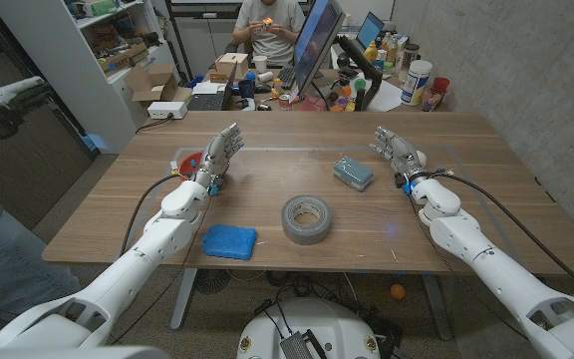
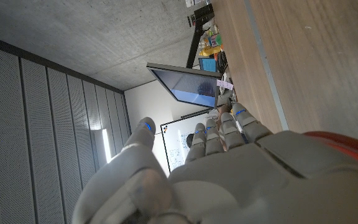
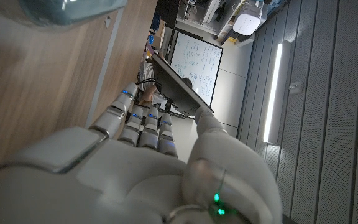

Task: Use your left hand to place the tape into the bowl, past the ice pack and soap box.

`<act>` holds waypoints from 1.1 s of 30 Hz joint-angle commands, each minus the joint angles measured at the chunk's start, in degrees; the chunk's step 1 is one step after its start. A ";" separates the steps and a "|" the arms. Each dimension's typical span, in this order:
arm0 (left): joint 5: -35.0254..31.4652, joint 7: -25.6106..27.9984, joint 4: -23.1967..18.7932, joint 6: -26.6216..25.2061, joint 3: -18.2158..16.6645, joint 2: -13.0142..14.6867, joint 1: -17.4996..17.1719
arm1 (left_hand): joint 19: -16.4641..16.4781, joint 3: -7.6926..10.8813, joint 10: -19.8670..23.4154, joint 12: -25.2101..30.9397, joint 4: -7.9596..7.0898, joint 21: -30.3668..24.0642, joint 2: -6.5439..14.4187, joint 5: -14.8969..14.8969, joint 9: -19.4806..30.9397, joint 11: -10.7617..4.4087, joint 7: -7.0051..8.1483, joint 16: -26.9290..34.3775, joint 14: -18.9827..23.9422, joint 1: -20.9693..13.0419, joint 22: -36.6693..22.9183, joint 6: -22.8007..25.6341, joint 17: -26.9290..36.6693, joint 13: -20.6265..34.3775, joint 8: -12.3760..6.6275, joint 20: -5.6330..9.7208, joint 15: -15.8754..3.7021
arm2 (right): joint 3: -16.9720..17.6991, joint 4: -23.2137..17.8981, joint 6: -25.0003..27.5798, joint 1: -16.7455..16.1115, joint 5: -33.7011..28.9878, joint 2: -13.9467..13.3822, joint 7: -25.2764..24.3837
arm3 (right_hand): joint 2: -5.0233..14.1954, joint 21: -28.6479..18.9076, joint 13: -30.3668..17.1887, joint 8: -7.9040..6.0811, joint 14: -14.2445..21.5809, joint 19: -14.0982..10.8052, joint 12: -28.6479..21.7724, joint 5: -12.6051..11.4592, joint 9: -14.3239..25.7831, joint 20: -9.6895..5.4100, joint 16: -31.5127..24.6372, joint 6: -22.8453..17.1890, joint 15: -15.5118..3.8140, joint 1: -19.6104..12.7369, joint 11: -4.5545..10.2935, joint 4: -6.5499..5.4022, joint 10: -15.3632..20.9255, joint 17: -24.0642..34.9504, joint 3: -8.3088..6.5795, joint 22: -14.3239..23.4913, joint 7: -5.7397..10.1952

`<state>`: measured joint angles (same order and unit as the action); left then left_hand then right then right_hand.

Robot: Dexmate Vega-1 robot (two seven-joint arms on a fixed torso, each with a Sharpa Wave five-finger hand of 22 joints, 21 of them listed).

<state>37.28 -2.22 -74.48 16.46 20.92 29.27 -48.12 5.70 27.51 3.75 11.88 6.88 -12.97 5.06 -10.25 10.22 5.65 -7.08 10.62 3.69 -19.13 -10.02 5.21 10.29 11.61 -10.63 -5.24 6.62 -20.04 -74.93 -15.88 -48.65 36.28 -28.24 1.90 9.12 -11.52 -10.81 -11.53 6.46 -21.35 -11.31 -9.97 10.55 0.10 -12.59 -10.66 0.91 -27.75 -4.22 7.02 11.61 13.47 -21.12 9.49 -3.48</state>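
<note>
Left hand [image 1: 219, 160]: empty, fingers spread and reaching up, held in the air above the wooden surface [image 1: 267, 135]; it is parked rather than working, the task seemingly not yet begun. Bowl [image 1: 188, 162]: red, just beside the left hand on its outer side and partly hidden by it, so the goal sits close to the hand that must fill it. Ice pack [image 1: 229, 240]: blue, flat, nearer the robot than the left hand, beside the forearm. Tape [image 1: 305, 218]: grey roll lying flat, hole upward, inward of the left hand and nearer the robot, well apart from the bowl; lying so, its rim looks open to a grasp from above. Soap box [image 1: 353, 173]: pale blue-green, between the two hands, closer to the right one. Right hand [image 1: 398, 151]: empty, fingers extended, at rest beyond the soap box, likely kept aside as the task names the left.
</note>
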 commanded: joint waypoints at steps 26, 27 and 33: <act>-3.03 -1.31 -2.85 -2.92 0.07 1.47 -0.06 | 0.51 1.08 0.86 0.61 0.66 0.23 1.05 -0.62 0.17 0.20 -1.54 0.37 0.87 -1.70 -0.21 1.04 0.13 0.11 -0.42 -0.57 0.15 | 7.54 -3.94 0.42 -3.37 -6.10 4.44 0.36 | 0.33 0.03 -0.14 -0.19 0.48 -0.15 -0.18 -0.34 0.31 0.21 -0.23 -0.66 0.19 -0.46 -0.11 -0.11 0.49 0.13 -0.22 0.29 0.04; -3.22 -1.59 -3.05 -3.20 0.20 1.75 0.21 | 0.48 1.17 0.87 0.61 0.71 0.26 1.18 -0.66 0.18 0.25 -1.61 0.35 0.85 -1.82 -0.21 1.01 0.13 0.10 -0.41 -0.67 0.23 | 7.77 -4.67 -0.05 -3.64 -6.58 4.16 -0.03 | 0.32 0.04 -0.14 -0.19 0.48 -0.14 -0.18 -0.34 0.31 0.17 -0.23 -0.69 0.17 -0.45 -0.18 -0.12 0.51 0.13 -0.21 0.29 0.07; -4.82 -3.17 -5.04 -4.64 1.17 3.69 1.37 | 0.52 1.62 1.04 0.66 1.02 0.37 1.73 -0.86 0.19 0.15 -1.49 0.35 0.97 -2.49 -0.21 1.15 0.09 0.09 -0.43 -0.67 0.13 | 8.25 -5.30 -1.02 -3.94 -7.24 4.14 -1.13 | 0.20 0.07 -0.14 -0.23 0.52 -0.18 -0.15 -0.32 0.32 0.22 -0.24 -0.88 0.25 -0.41 -0.14 -0.12 0.46 0.11 -0.14 0.29 0.01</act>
<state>34.89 -3.34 -76.97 13.86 20.79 30.47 -48.22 6.02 28.46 4.37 12.14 7.83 -12.69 6.81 -10.65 10.27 5.82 -7.35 10.83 4.45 -20.87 -10.01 5.95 10.27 11.60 -10.63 -5.56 6.43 -13.27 -78.24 -15.11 -51.64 30.56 -24.03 2.33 9.35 -11.52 -10.80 -11.53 6.45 -21.34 -11.31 -9.95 10.63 0.10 -12.58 -10.86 0.91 -27.96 -4.40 7.02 11.78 13.45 -21.12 9.48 -3.27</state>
